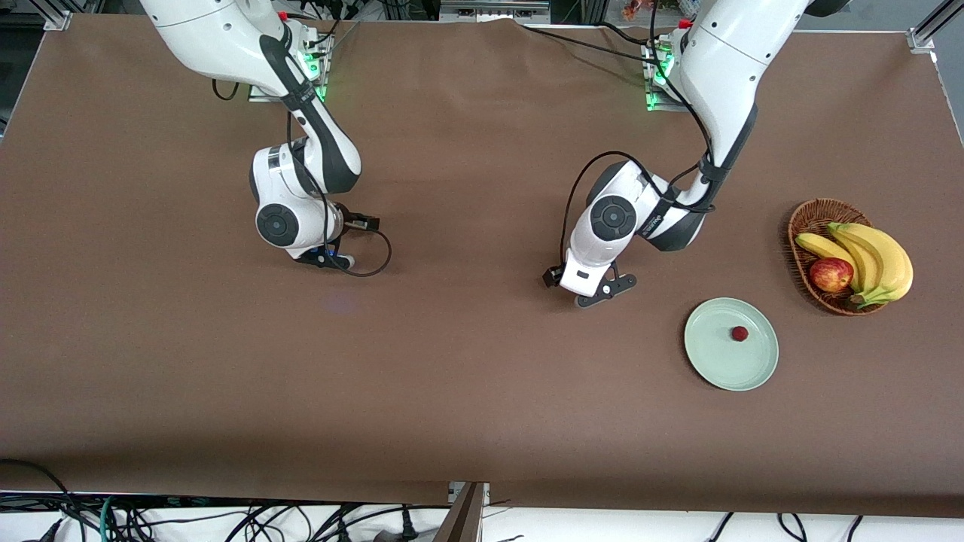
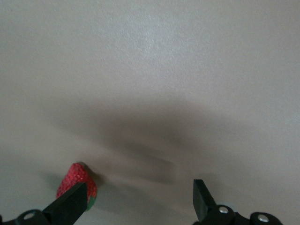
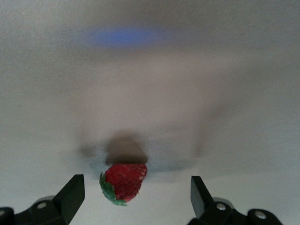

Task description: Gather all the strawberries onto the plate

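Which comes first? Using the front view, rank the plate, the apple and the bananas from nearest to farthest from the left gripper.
1. Plate, on the table, closest to the left gripper.
2. Apple, in the basket, toward the left arm's end.
3. Bananas, in the same basket, past the apple.

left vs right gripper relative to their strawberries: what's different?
1. The open left gripper has its small red strawberry off-centre, partly hidden by one finger; the open right gripper has its small red strawberry lying between its fingers.
2. Neither berry is gripped.

Shared: both berries lie on the brown table.
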Motion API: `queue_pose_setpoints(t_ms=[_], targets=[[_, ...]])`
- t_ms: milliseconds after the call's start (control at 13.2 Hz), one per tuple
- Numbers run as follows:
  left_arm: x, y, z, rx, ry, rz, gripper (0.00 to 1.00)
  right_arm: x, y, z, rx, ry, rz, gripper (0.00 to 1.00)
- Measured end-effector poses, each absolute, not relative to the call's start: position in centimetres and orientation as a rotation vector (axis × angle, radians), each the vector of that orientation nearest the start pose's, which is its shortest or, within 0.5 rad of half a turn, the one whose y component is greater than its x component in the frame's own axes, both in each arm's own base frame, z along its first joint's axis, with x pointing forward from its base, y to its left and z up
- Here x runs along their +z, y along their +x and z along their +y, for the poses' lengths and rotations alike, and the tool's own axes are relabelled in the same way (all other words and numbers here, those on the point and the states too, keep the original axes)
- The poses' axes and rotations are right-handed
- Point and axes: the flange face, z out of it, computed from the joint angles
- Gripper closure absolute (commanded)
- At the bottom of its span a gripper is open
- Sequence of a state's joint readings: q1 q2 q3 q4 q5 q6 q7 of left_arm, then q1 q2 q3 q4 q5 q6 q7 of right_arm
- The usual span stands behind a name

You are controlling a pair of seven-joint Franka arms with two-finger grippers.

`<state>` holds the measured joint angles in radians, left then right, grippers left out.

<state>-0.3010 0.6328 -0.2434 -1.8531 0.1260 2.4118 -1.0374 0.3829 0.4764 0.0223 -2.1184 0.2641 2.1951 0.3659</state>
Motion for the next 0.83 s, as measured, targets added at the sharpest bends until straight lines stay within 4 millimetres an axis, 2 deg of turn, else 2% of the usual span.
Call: queue_pose_setpoints(t_ms=[76, 227, 379, 454, 530, 681, 757, 833], targets=[[18.2, 54.6, -32.2, 0.136, -3.056, -0.665, 0.00, 15.8, 48.1, 21.9, 0.679, -3.030, 0.238, 0.04], [19.3, 54.7, -31.6, 0.161, -2.982, -0.602, 0.00, 15.8, 48.0, 22.0, 0.679, -3.029, 0.235, 0.44], [21.3, 55.0, -31.2, 0.181, -2.932, -0.585, 0.00, 15.8, 47.9, 22.2, 0.680, -3.029, 0.230, 0.73], [21.7, 55.0, -31.1, 0.185, -2.919, -0.578, 0.00, 15.8, 47.9, 22.2, 0.681, -3.029, 0.228, 0.84], [21.3, 54.8, -30.8, 0.179, -2.901, -0.550, 0.00, 15.8, 47.8, 22.2, 0.682, -3.029, 0.227, 0.92], [18.9, 54.4, -30.3, 0.151, -2.859, -0.466, 0.00, 16.0, 47.9, 22.3, 0.677, -3.028, 0.226, 1.00], [17.5, 54.2, -30.3, 0.146, -2.856, -0.446, 0.08, 16.0, 47.9, 22.3, 0.677, -3.028, 0.226, 1.00], [16.2, 54.1, -30.3, 0.151, -2.857, -0.436, 0.25, 16.0, 47.9, 22.3, 0.676, -3.028, 0.226, 1.00]])
